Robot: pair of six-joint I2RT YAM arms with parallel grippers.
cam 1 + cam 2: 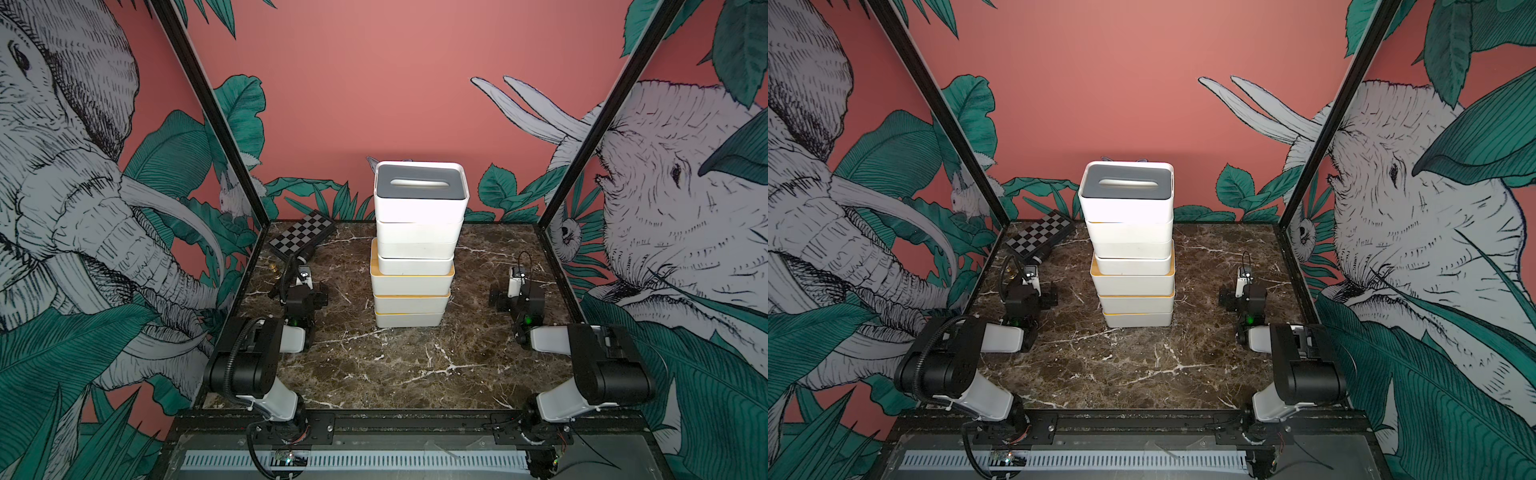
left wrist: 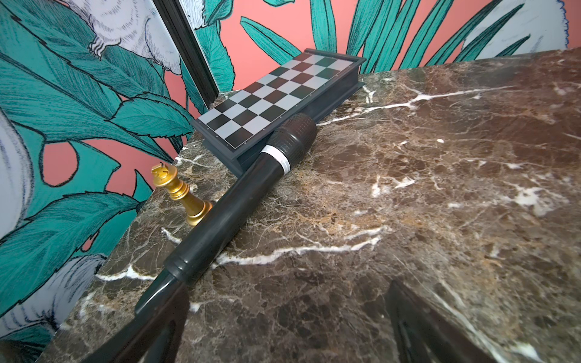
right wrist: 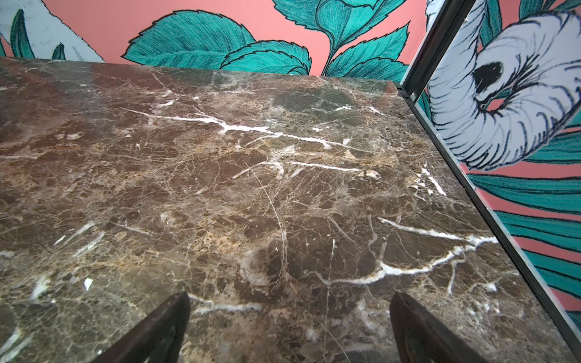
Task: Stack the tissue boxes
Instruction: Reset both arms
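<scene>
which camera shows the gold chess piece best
The left wrist view: the gold chess piece shows large and sharp there, its base partly behind the black cylinder. In both top views it is only a tiny brass speck. The right wrist view does not show it.

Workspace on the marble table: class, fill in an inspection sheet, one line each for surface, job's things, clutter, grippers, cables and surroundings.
Surface: brown marble tabletop, white veins, no spills seen.
Job's things: tissue boxes in one central stack, layers slightly offset; grey lid on top.
Clutter: checkerboard case in the far left corner, black cylinder lying alongside it, gold chess king upright nearby.
Grippers: left gripper and right gripper both open, empty, either side of the stack.
Cables: corrugated hose on the robot's left side; thin loop on its right.
Surroundings: elephant-and-leaf mural walls, black frame posts.
</scene>
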